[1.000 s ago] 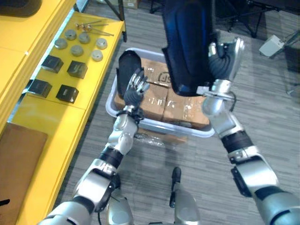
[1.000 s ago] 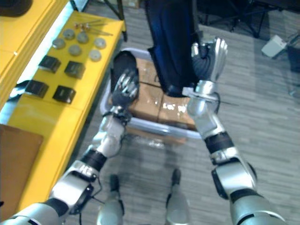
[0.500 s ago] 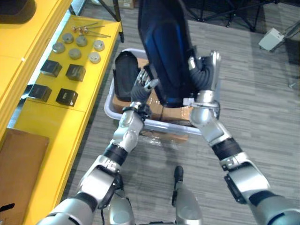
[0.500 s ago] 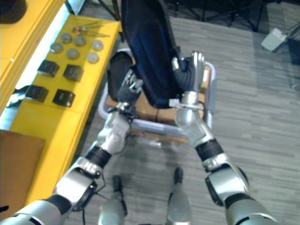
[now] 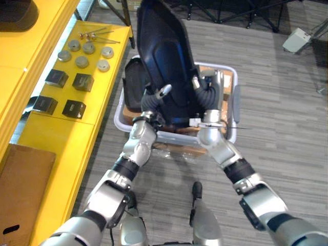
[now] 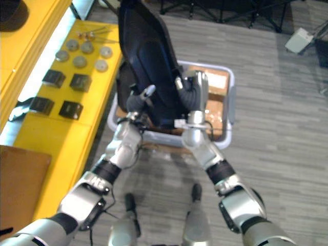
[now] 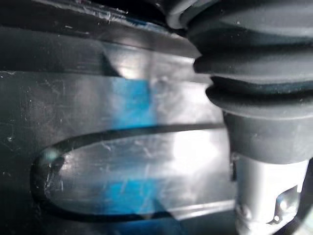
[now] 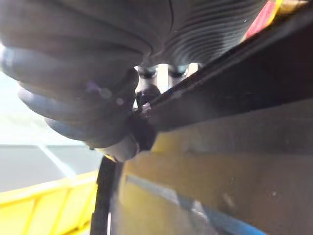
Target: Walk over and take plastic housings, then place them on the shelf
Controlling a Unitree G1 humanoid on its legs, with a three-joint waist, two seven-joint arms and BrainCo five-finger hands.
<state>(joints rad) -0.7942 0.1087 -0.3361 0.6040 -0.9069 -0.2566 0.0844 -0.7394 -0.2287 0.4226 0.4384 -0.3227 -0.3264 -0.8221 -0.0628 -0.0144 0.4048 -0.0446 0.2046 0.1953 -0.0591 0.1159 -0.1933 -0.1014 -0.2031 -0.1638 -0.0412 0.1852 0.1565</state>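
A large glossy black plastic housing (image 5: 164, 51) stands upright over the bin, with my right hand (image 5: 209, 95) shut on its lower right edge. That edge runs close past the hand in the right wrist view (image 8: 234, 98). My left hand (image 5: 152, 101) is against the housing's lower left edge, and the shiny black surface (image 7: 122, 147) lies right in front of it in the left wrist view. A second black housing (image 5: 134, 84) leans inside the bin's left end.
The grey bin (image 5: 234, 102) sits on the floor and holds cardboard boxes (image 6: 218, 82). To my left is the yellow shelf (image 5: 102, 110) with black blocks (image 5: 73, 108), metal discs (image 5: 82, 61) and bolts. A brown board (image 5: 23, 184) lies on its near end.
My right hand has carried the housing left and lower, in front of me. My left hand has left the bin's housing and come up to the held housing's lower left edge.
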